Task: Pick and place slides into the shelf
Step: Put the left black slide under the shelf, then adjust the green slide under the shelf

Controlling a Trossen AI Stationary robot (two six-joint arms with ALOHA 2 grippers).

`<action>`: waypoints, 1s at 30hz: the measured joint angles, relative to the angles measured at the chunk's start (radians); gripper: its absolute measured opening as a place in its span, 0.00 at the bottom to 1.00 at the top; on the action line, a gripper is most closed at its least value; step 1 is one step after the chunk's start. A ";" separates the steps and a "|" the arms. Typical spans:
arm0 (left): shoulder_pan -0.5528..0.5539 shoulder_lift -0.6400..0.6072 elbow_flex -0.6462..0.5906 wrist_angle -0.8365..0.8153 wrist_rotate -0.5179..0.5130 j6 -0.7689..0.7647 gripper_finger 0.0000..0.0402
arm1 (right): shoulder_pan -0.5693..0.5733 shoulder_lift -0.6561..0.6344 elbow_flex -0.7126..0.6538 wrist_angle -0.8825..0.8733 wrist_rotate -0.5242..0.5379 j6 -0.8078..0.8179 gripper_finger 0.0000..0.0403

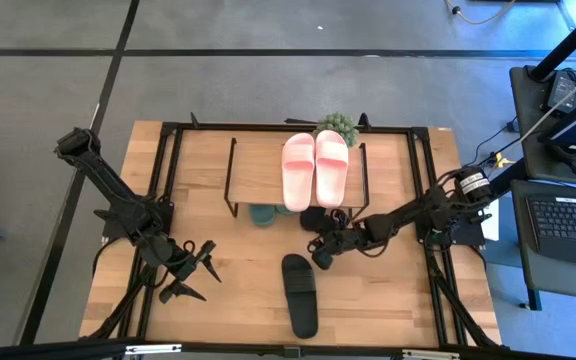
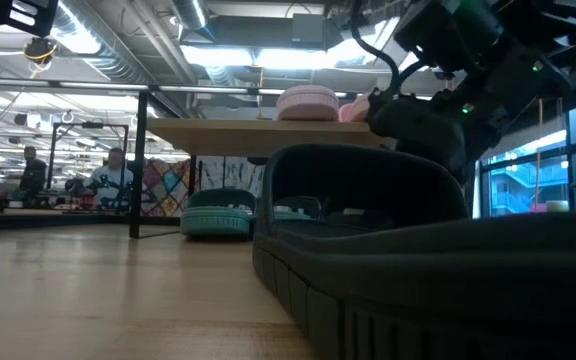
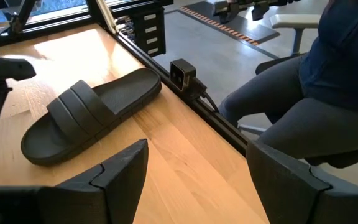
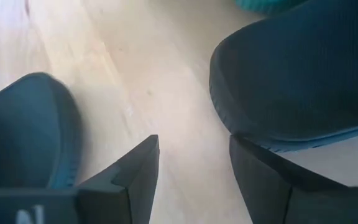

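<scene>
The shelf (image 1: 258,170) stands at the table's far middle. Two pale pink slides (image 1: 315,167) lie side by side on its top board. Below it a dark green slide (image 1: 264,213) and a black slide (image 1: 314,217) rest on the table. A second black slide (image 1: 300,293) lies flat nearer the front edge. My right gripper (image 1: 322,252) hangs open between the two black slides (image 4: 297,74) (image 4: 23,130), with only bare table between its fingers. My left gripper (image 1: 194,276) waits open at the near left, with the front black slide (image 3: 92,112) ahead of it.
A small green plant (image 1: 336,126) sits at the shelf's far right corner. A black frame (image 1: 168,180) rings the table. A camera block (image 3: 182,74) sits on the near rail, and a seated person's legs (image 3: 316,106) are beyond it. Bare wood lies left of the front slide.
</scene>
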 joint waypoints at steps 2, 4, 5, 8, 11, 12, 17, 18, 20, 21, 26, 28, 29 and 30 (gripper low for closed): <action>0.000 0.000 0.000 0.000 0.000 0.000 0.66 | -0.011 0.000 0.000 -0.004 0.000 -0.002 0.49; 0.000 0.000 0.000 0.000 0.000 0.000 0.66 | -0.019 0.000 0.000 -0.005 0.001 -0.007 0.49; 0.000 0.000 0.000 0.000 0.000 0.000 0.66 | -0.023 0.000 0.000 -0.005 0.001 -0.014 0.49; 0.000 0.000 0.000 0.000 0.000 0.000 0.66 | -0.030 0.000 0.000 -0.005 0.015 -0.026 0.49; 0.000 0.000 0.000 0.000 0.000 0.000 0.66 | -0.032 0.000 0.000 -0.006 0.062 -0.027 0.49; 0.000 0.000 0.000 0.000 0.000 0.000 0.66 | -0.033 0.000 0.000 -0.006 0.074 -0.027 0.49; 0.000 0.000 0.000 0.000 0.000 0.000 0.66 | -0.033 0.000 0.000 -0.006 0.094 -0.025 0.49; 0.000 0.000 0.000 0.001 0.000 0.000 0.66 | -0.033 0.000 0.000 -0.006 0.094 -0.019 0.49; 0.000 0.000 0.000 0.001 0.000 -0.001 0.66 | -0.033 0.000 0.000 -0.006 0.094 0.005 0.49; 0.000 0.000 0.000 0.001 0.000 -0.002 0.66 | -0.031 0.000 0.000 -0.006 0.093 0.013 0.49; 0.000 0.000 0.000 0.001 0.000 -0.026 0.66 | -0.015 0.000 0.000 0.000 0.093 0.057 0.49; 0.000 0.000 0.000 0.001 -0.005 -0.021 0.66 | -0.004 0.000 0.005 0.004 0.092 0.055 0.49; 0.000 0.000 0.000 0.001 -0.013 -0.022 0.66 | 0.001 0.000 0.013 0.004 0.091 0.055 0.49; 0.000 0.000 0.000 0.001 -0.024 -0.026 0.66 | 0.007 0.000 0.021 0.005 0.091 0.055 0.49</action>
